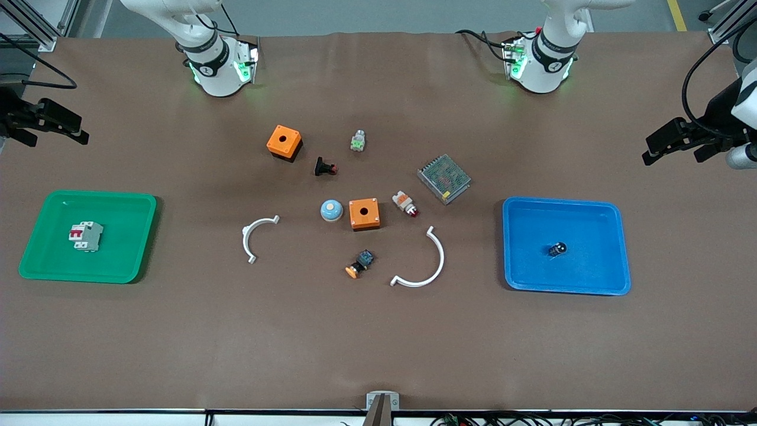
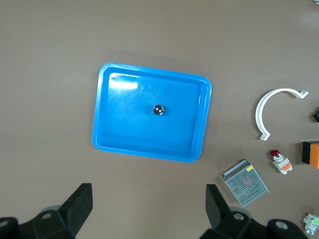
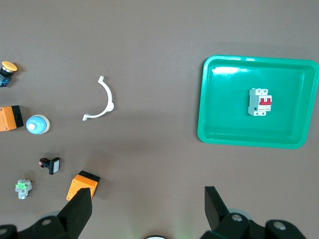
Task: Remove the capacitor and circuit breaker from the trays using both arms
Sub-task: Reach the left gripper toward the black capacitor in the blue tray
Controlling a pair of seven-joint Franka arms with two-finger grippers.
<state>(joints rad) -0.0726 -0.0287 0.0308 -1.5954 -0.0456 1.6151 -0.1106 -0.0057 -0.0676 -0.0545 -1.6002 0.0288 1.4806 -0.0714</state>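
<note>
The capacitor [image 1: 556, 249], a tiny black cylinder with a shiny end, lies in the blue tray [image 1: 591, 219] at the left arm's end of the table. It also shows in the left wrist view [image 2: 159, 110], inside the tray [image 2: 124, 124]. The breaker [image 1: 86, 235], a light-grey block with red levers, lies in the green tray [image 1: 124, 254] at the right arm's end, and shows in the right wrist view [image 3: 260, 101]. My left gripper [image 2: 148, 199] is open and empty, high over bare table beside the blue tray. My right gripper [image 3: 148, 199] is open and empty, high beside the green tray [image 3: 224, 114].
Mid-table lie two orange boxes [image 1: 284, 142] [image 1: 364, 213], a black red-tipped button [image 1: 324, 167], a blue dome [image 1: 332, 210], an orange-capped button [image 1: 359, 264], a white-and-orange switch [image 1: 404, 203], a mesh power supply [image 1: 444, 178] and two white arcs [image 1: 255, 236] [image 1: 426, 266].
</note>
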